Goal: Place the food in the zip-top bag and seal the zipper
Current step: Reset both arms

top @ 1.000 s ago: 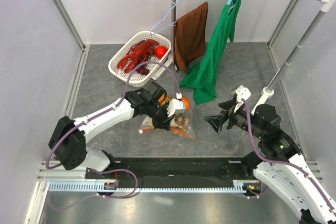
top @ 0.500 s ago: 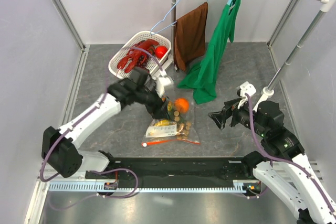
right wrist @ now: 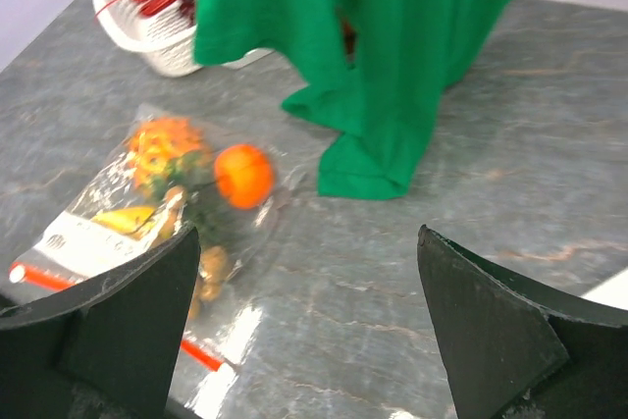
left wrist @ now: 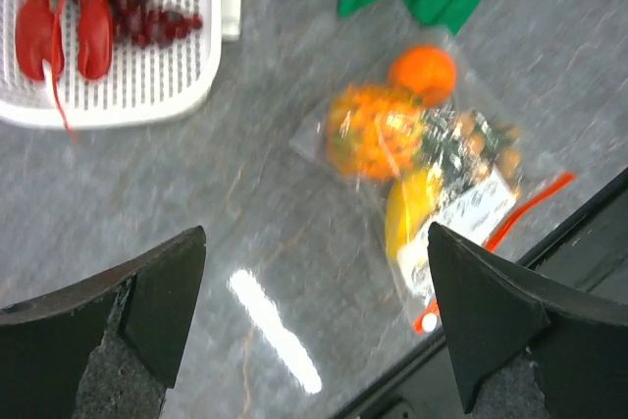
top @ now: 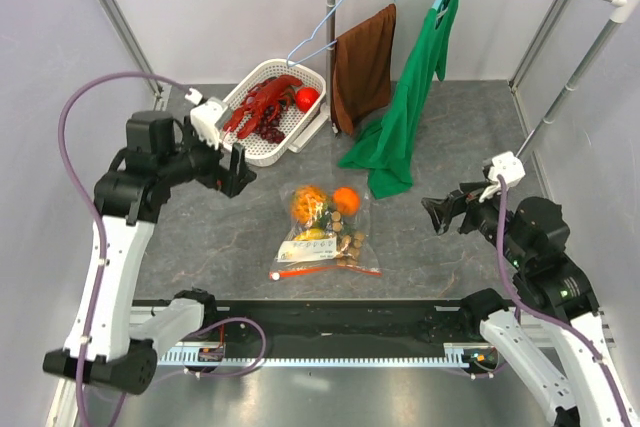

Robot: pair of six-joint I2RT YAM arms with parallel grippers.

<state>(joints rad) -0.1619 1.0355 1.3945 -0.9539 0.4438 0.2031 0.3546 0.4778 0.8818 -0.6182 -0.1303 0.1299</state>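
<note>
The zip-top bag [top: 325, 235] lies flat on the grey table between the arms, and neither gripper touches it. The food shows through the plastic: an orange ball [top: 346, 199], a pineapple [top: 307, 203], a yellow fruit [top: 313, 235] and tan grapes [top: 351, 244]. The red-orange zipper [top: 322, 270] runs along the bag's near edge. My left gripper [top: 235, 169] hangs open and empty above the table, left of the bag [left wrist: 432, 164]. My right gripper [top: 440, 215] is open and empty to the right of the bag [right wrist: 157, 203]. The zipper [left wrist: 525, 211] shows in the left wrist view.
A white mesh basket [top: 250, 152] at the back left holds a red lobster [top: 262, 102], dark grapes and a red ball [top: 307, 98]. A green shirt [top: 410, 117] and a brown cloth [top: 362, 67] hang from the rack, and the shirt's hem touches the table behind the bag.
My left gripper has opened, let go of the bag and swung up and back to the left. The bag now lies flat. My right gripper has drawn slightly back to the right.
</note>
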